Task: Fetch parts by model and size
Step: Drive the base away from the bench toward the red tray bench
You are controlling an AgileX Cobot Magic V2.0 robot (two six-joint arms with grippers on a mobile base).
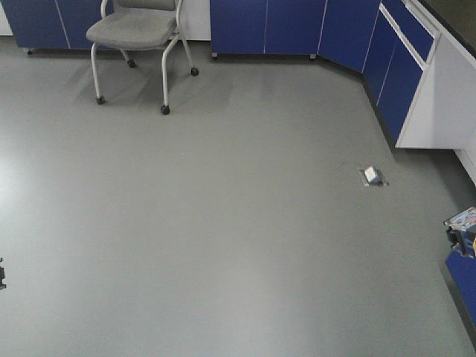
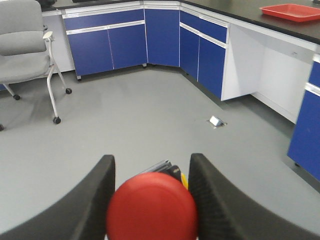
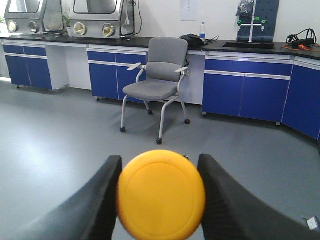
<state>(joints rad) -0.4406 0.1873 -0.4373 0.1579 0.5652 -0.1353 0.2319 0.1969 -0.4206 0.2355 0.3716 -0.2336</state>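
In the left wrist view a red-capped push-button part (image 2: 151,210) fills the gap between the black fingers, and my left gripper (image 2: 151,165) is shut on it. A bit of black, silver and yellow body shows behind the red cap. A yellow-capped part (image 3: 161,195) sits between the fingers in the right wrist view, with my right gripper (image 3: 160,160) shut on it; its base is hidden behind the cap. Both parts hang above the grey floor. The front view shows neither part clearly.
A grey wheeled chair (image 1: 137,30) stands at the back left before blue cabinets (image 1: 268,26). A small floor socket box (image 1: 373,175) sits on the grey floor to the right. A red tray (image 2: 290,11) lies on the black counter.
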